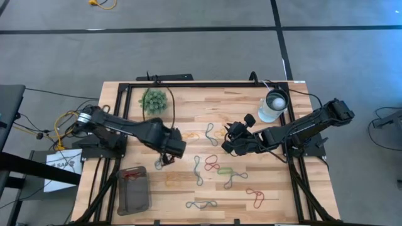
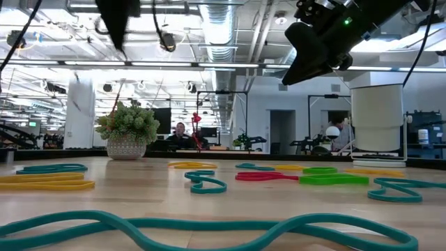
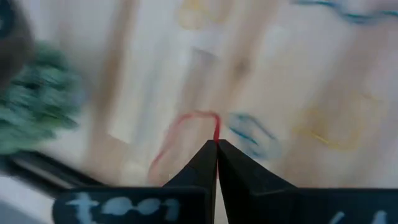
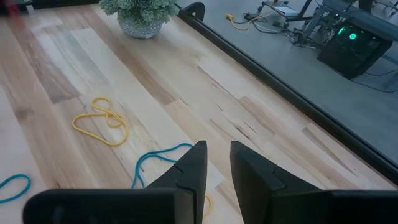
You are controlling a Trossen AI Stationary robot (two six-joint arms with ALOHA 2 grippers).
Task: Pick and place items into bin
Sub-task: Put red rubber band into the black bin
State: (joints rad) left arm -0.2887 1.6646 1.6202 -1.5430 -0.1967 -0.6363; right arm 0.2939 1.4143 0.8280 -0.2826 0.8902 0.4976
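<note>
Several rubber bands lie flat on the wooden table: yellow (image 1: 191,135), red (image 1: 211,160), green (image 1: 225,169), blue-grey (image 1: 198,169), another red (image 1: 254,198). The dark grey bin (image 1: 134,196) sits near the table's near-left corner with a red band (image 1: 130,176) lying in it. My left gripper (image 1: 165,159) hovers just right of and beyond the bin, shut on a red band (image 3: 180,134). My right gripper (image 4: 217,155) is open with a narrow gap and hangs at mid-table (image 1: 228,143), above a blue band (image 4: 158,155) and a yellow band (image 4: 102,124), touching nothing. My left gripper pinches the red band between its two shut fingers, on a short stretch of the loop (image 3: 216,134) right at the fingertips. The rest of the loop (image 3: 171,140) curves away from the tips. The blurred view hides whether any of it rests on the table.
A fuzzy green plant ball (image 1: 154,99) stands at the far left of the table, and a white round lamp-like object (image 1: 274,105) at the far right. A black metal frame (image 1: 207,83) runs round the table edges. Bare wood lies between the bin and the bands.
</note>
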